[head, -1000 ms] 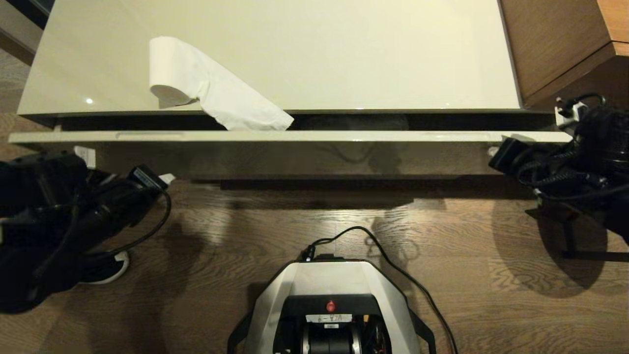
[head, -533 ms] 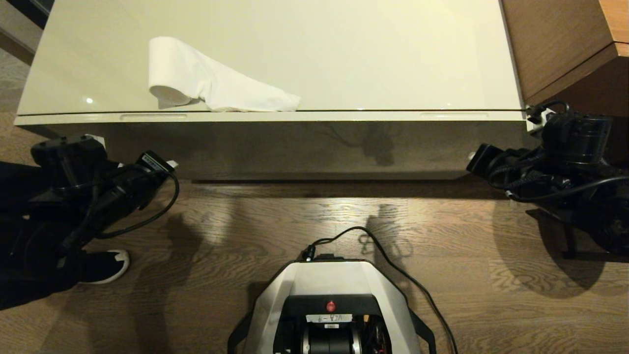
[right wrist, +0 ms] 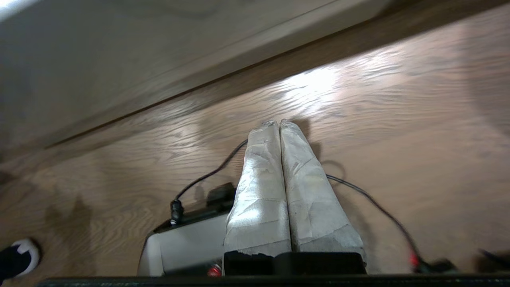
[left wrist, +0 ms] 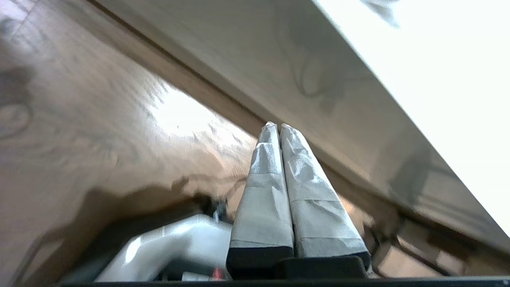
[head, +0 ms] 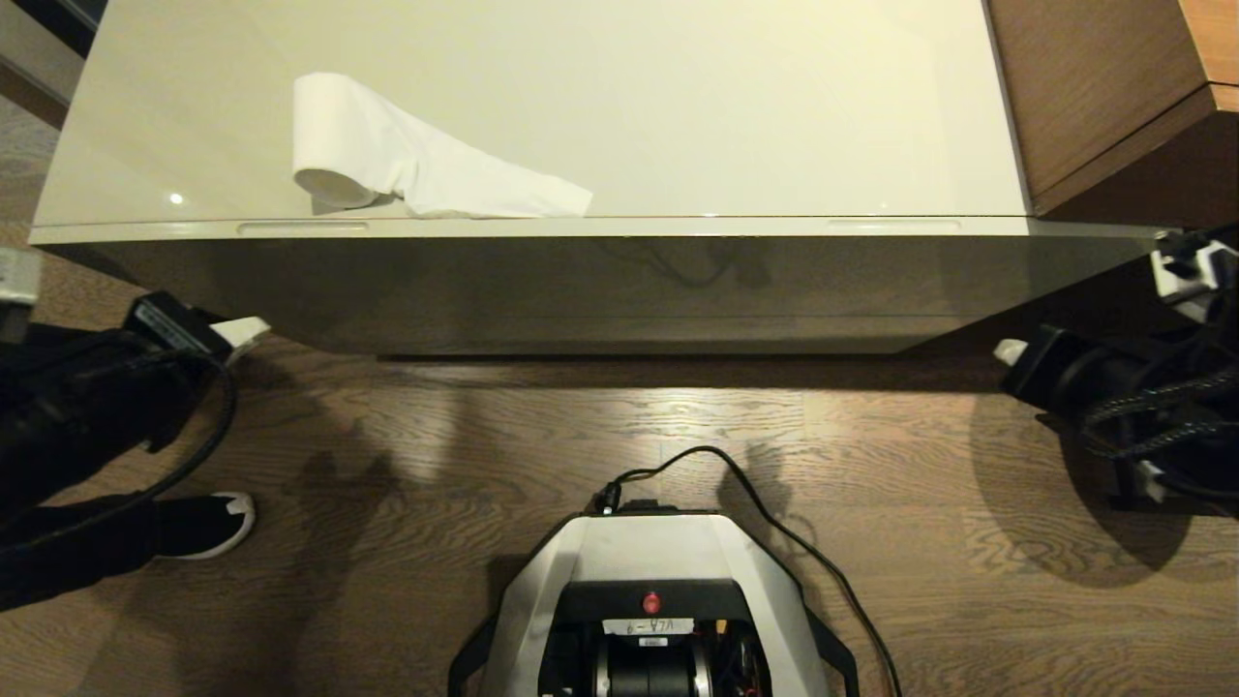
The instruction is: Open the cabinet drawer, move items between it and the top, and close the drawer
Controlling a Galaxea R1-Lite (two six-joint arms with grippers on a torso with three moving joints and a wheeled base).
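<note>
Drawer flush shut, paper roll on top; left pincer and right pincer pinched closed, empty.

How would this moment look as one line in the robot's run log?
drawer: closed | paper roll: on top | left tool: shut, empty | right tool: shut, empty

Noted before me: a wood-plank floor, brown, with bright glare patches and soft shadows across it. At my far left a dark shoe with a white toe rests flat on the floor; the same shoe shows at the edge of my right wrist view. At upper right stands brown wooden furniture, just beside the low cabinet's right end.
</note>
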